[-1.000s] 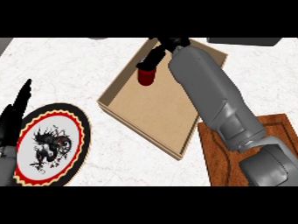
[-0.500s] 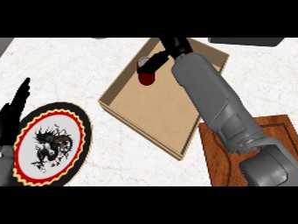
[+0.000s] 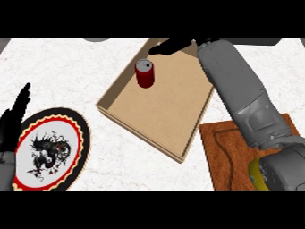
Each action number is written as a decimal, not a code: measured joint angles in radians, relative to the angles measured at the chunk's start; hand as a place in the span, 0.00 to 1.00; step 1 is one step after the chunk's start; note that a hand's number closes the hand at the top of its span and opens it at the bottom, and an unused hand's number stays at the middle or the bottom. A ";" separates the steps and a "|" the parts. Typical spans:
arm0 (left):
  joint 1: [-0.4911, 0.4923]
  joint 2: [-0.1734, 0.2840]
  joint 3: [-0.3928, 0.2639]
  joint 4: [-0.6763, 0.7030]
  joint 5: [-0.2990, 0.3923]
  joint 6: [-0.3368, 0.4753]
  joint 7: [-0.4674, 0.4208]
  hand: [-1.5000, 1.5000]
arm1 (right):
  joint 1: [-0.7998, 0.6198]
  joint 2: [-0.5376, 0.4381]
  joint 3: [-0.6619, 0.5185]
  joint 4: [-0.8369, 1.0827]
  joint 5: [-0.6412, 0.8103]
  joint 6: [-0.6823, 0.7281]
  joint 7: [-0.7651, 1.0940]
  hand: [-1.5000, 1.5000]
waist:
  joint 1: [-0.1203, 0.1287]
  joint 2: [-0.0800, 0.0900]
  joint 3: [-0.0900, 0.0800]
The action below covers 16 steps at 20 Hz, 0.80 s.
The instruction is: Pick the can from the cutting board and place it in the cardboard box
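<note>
Your red can [image 3: 145,74] stands upright inside the cardboard box [image 3: 156,109], near its far left corner, with nothing touching it. Your right hand [image 3: 171,46] sits just beyond the box's far edge, up and to the right of the can; its fingers are released and stretched out toward the left, holding nothing. The grey right forearm runs from the lower right corner, over the wooden cutting board [image 3: 230,147], and slants up across the box's right side. A yellow object [image 3: 255,173] peeks out beside the arm on the board. Your left hand [image 3: 9,123] rests at the left edge, fingers straight and pointing up, next to the round plate [image 3: 49,150] with the red and black pattern.
</note>
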 measured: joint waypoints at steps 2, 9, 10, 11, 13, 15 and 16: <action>-0.005 0.002 0.003 0.002 -0.002 0.001 0.002 0.50 | 0.010 -0.042 -0.025 0.008 -0.023 0.038 -0.023 0.00 | -0.002 0.001 0.000; -0.003 0.019 0.026 0.022 0.009 -0.014 -0.014 0.50 | 0.058 -0.210 -0.077 0.028 -0.069 0.160 -0.056 0.00 | -0.013 -0.002 0.000; -0.004 0.021 0.031 0.022 0.014 -0.018 -0.016 0.50 | 0.067 -0.242 -0.082 0.032 -0.072 0.181 -0.064 0.00 | -0.012 -0.001 0.000; -0.007 0.021 0.032 0.019 0.015 -0.019 -0.013 0.50 | 0.079 -0.274 -0.088 0.036 -0.076 0.205 -0.074 0.00 | -0.011 -0.001 0.001; -0.007 0.019 0.031 0.018 0.015 -0.022 -0.008 0.50 | 0.108 -0.325 -0.090 0.046 -0.075 0.242 -0.100 0.00 | -0.010 0.000 0.001; -0.010 0.016 0.029 0.017 0.010 -0.018 -0.006 0.50 | 0.124 -0.379 -0.092 0.052 -0.074 0.291 -0.119 0.00 | -0.009 0.001 0.001; -0.008 0.013 0.026 0.000 0.010 -0.017 0.009 0.50 | 0.132 -0.407 -0.094 0.056 -0.075 0.317 -0.127 0.00 | -0.008 0.001 0.002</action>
